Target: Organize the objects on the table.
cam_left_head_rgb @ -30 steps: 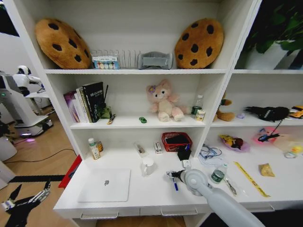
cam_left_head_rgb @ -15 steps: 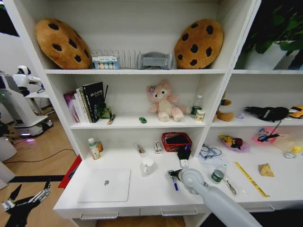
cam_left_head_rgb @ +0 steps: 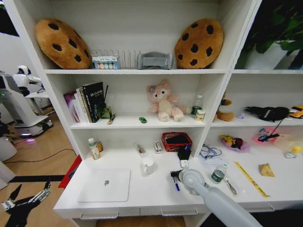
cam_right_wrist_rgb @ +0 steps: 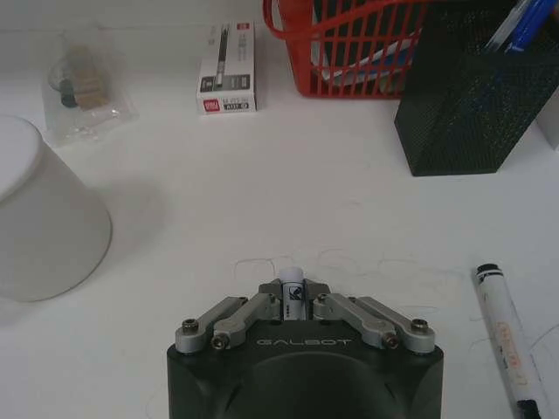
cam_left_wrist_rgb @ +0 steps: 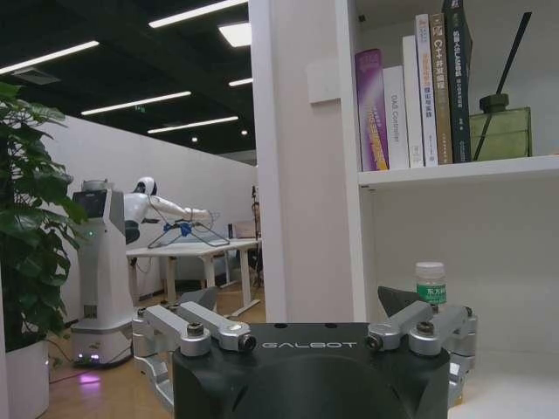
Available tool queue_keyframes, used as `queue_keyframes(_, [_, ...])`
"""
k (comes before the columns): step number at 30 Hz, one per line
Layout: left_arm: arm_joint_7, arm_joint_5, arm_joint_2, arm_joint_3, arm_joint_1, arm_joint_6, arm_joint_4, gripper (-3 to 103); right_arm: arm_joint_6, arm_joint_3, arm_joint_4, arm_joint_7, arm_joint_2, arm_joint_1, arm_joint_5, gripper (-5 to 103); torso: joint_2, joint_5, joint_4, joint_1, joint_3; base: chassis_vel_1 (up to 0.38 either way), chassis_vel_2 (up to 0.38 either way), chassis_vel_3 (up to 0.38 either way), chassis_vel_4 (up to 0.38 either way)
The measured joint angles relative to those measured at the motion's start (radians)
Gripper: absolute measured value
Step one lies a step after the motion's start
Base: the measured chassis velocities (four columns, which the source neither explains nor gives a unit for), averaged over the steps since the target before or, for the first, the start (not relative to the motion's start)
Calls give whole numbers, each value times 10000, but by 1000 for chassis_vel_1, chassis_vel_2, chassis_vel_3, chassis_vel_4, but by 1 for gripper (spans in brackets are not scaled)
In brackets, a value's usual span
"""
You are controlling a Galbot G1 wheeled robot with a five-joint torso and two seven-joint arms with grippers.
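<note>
My right gripper (cam_left_head_rgb: 175, 174) hovers low over the white table (cam_left_head_rgb: 156, 191), just in front of the black mesh pen holder (cam_left_head_rgb: 183, 153). It is shut on a blue pen (cam_left_head_rgb: 176, 185). In the right wrist view the gripper (cam_right_wrist_rgb: 293, 295) pinches the pen's white end (cam_right_wrist_rgb: 293, 276), with the pen holder (cam_right_wrist_rgb: 472, 96) ahead and blue pens standing in it. A white marker (cam_right_wrist_rgb: 504, 339) lies on the table beside the gripper. The silver laptop (cam_left_head_rgb: 105, 185) lies shut at the front left. A round tin (cam_left_head_rgb: 217, 176) sits right of the arm. The green toy car (cam_left_head_rgb: 142, 120) rests on the middle shelf. My left gripper (cam_left_head_rgb: 23, 202) hangs parked, open, above table height beside the shelves.
A white cup (cam_left_head_rgb: 147, 166), a red basket (cam_left_head_rgb: 176, 140), a small box (cam_right_wrist_rgb: 227, 70) and a plastic bag (cam_right_wrist_rgb: 83, 87) stand near the gripper. A bottle (cam_left_head_rgb: 94, 148) is at the back left. Plush animals and cookie cushions fill the shelves above.
My right gripper has closed on the blue pen. The left arm has stayed put.
</note>
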Motion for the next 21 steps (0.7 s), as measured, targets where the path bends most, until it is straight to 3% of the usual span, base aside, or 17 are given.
queue_keyframes(2, [0,0,0,0,0,0,0,100,-1,187,163,-182,-13,-110,-356,12,0,0,0,0,0,0,0,0,0])
queue_keyframes(4, [0,0,0,0,0,0,0,100,832,674,498,-1223,-34,-547,-2411,12,0,-1,0,0,-1,0,0,0,0])
queue_keyframes(5, [0,0,0,0,0,0,0,100,832,674,498,-1223,-34,-547,-2411,12,0,-1,0,0,-1,0,0,0,0])
queue_keyframes(6, [-1,0,0,0,0,0,0,100,2152,1058,554,-2261,-35,-916,-4340,12,0,-2,0,0,0,0,0,0,0])
queue_keyframes(7, [0,0,0,0,0,1,0,100,2977,1313,573,-2851,-27,-1192,-5519,12,1,-3,-1,-1,-1,0,0,0,0])
queue_keyframes(8, [0,0,0,0,0,1,0,100,2977,1313,573,-2851,-27,-1192,-5519,12,1,-3,-1,-1,-1,0,0,0,0])
queue_keyframes(9, [0,0,0,0,0,1,-1,100,3898,1590,541,-3408,23,-1478,-6571,12,0,-2,-3,-1,-1,0,0,0,0])
queue_keyframes(11, [0,0,0,0,0,0,0,100,5344,1959,176,-4045,184,-1698,-7727,12,1,-4,-3,-1,-1,0,0,0,0])
queue_keyframes(12, [0,0,0,0,0,0,0,100,5344,1959,176,-4045,184,-1698,-7727,12,1,-4,-3,-1,-1,0,0,0,0])
queue_keyframes(15, [0,0,0,0,0,0,-1,100,7293,2222,-751,-4539,582,-1501,-8442,12,1,0,0,0,-1,0,0,0,0])
queue_keyframes(16, [0,0,0,0,0,0,-1,100,7293,2222,-751,-4539,582,-1501,-8442,12,1,0,0,0,-1,0,0,0,0])
queue_keyframes(18, [0,0,0,0,0,0,0,100,8052,2319,-1283,-4704,802,-1240,-8564,12,1,-3,2,0,-1,0,0,0,0])
queue_keyframes(21, [-1,0,0,0,0,0,0,100,8630,2344,-1889,-4887,978,-960,-8686,12,1,-2,0,0,-1,0,0,0,0])
